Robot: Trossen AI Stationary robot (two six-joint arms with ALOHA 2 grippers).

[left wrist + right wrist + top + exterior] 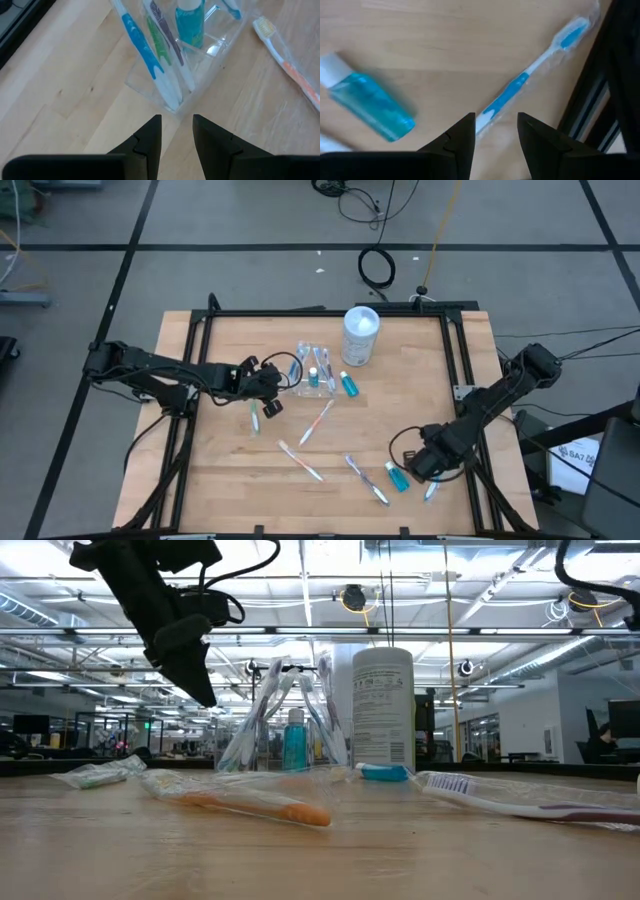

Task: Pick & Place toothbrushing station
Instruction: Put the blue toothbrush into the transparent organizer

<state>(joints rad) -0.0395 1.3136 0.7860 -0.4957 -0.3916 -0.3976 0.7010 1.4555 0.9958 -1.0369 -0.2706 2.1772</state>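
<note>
**Both arms poised over the scattered brushing set**

The table carries the clear cup at centre, already stocked with brushes, and the left gripper, jaws apart and empty, hangs just beside it. The right gripper, also parted, hovers above a wrapped blue toothbrush near the right edge; its wrist view shows the blue tube close by.

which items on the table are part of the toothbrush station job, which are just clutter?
Job:
- clear cup holding toothbrushes and a blue tube
- loose toothbrushes, e.g. orange toothbrush, blue toothbrush
- blue tubes

Lying about:
- white canister
- cables on the floor
</note>
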